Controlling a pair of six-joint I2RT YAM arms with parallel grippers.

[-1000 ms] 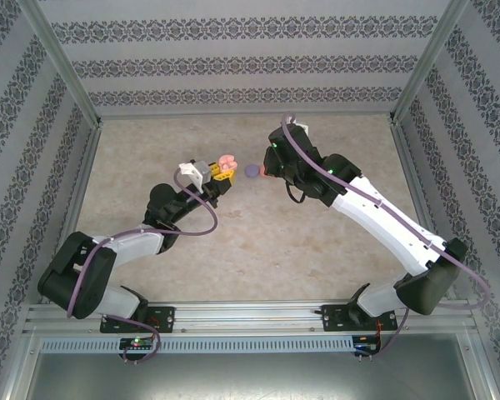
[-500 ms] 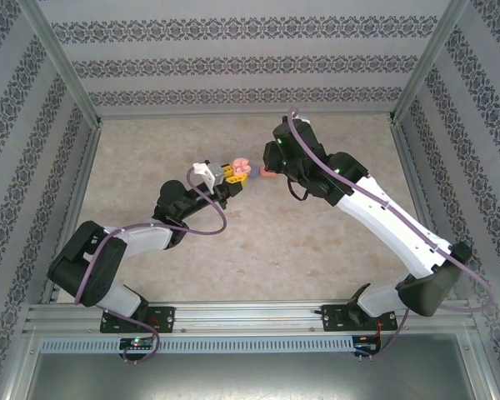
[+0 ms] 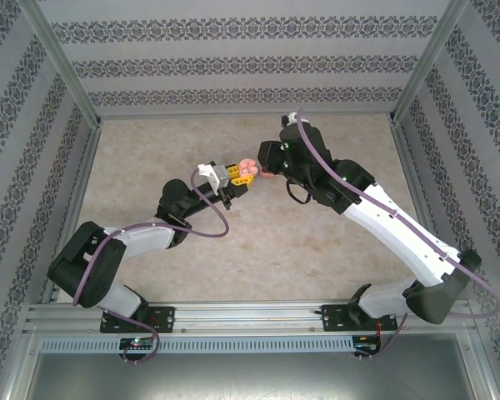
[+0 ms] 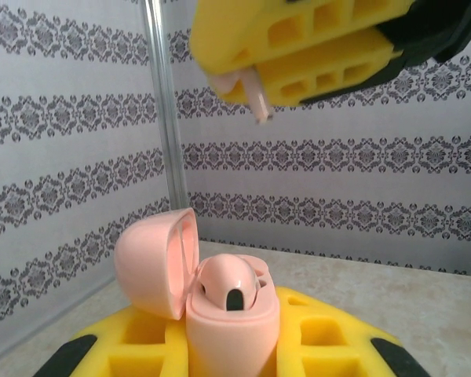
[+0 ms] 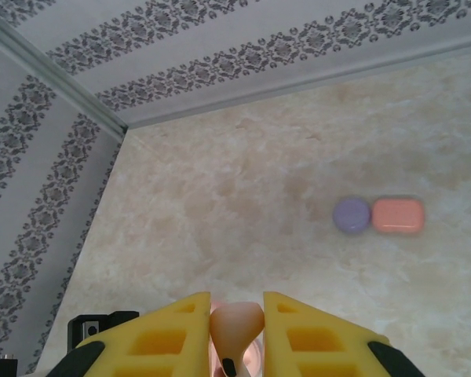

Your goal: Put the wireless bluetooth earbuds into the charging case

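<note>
My left gripper (image 4: 231,339) is shut on a pale pink charging case (image 4: 234,334), held upright with its lid (image 4: 151,259) swung open to the left. One pale salmon earbud (image 4: 228,284) sits in the case. Directly above it, the yellow fingers (image 4: 314,47) of my right gripper pinch a second pale earbud (image 4: 259,98), stem pointing down, a clear gap above the case. In the right wrist view that gripper (image 5: 237,316) is shut on the bud (image 5: 237,322). From above, the two grippers meet mid-table, left (image 3: 240,172) and right (image 3: 265,161), with the case (image 3: 248,165) between them.
A round purple case (image 5: 352,214) and a coral case (image 5: 398,214) lie side by side, closed, on the beige table beyond the grippers. Patterned walls and metal posts (image 4: 166,110) enclose the table on three sides.
The left arm has carried the open case to the right and up, toward the right gripper. The right gripper has shifted left over it, the open case now covering the purple case in the top view.
</note>
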